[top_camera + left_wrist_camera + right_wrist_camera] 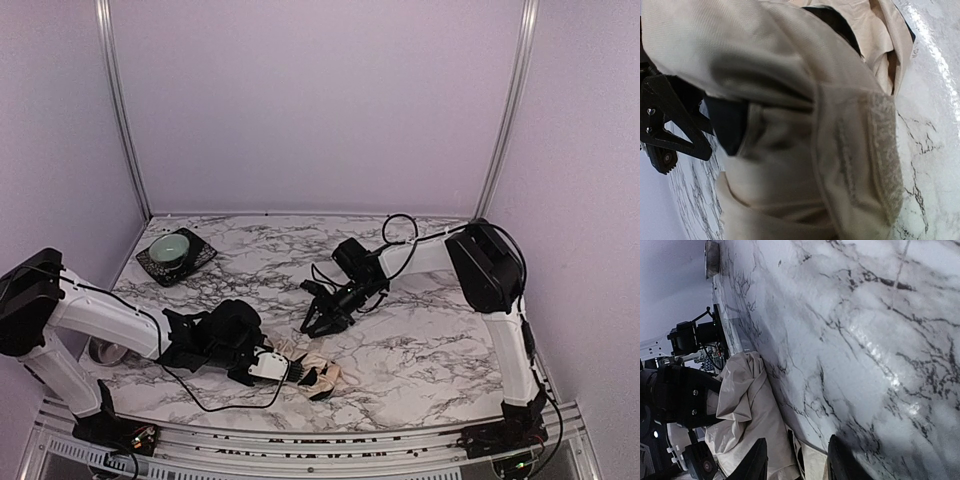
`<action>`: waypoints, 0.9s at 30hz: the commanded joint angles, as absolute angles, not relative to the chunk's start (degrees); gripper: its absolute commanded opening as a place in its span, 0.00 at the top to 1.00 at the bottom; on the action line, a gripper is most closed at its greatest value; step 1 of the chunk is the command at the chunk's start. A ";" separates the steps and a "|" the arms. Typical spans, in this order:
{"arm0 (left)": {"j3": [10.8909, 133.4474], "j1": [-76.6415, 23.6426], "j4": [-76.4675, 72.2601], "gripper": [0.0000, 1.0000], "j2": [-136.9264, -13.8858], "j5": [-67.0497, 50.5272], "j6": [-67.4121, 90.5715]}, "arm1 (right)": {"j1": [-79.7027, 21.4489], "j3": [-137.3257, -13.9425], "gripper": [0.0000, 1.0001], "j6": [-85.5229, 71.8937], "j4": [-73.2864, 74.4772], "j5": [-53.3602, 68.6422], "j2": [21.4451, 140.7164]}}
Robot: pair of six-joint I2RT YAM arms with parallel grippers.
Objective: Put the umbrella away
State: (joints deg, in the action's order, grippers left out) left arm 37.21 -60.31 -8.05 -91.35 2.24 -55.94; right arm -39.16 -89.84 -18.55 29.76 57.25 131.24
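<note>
1 umbrella (330,370) (in left gripper (300,375)) | 1 bowl (172,247) | right gripper (318,325) spread

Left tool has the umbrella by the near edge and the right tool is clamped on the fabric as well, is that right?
Not quite. The right tool is not on the fabric: it hangs open and empty over the table, apart from the umbrella. The left tool does have it by the near edge. The top view shows this.
</note>
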 commanded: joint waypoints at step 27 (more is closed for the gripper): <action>35.30 -60.65 11.89 1.00 -99.90 3.24 -54.57 | -30.69 -96.27 1.00 -17.29 31.76 60.98 128.37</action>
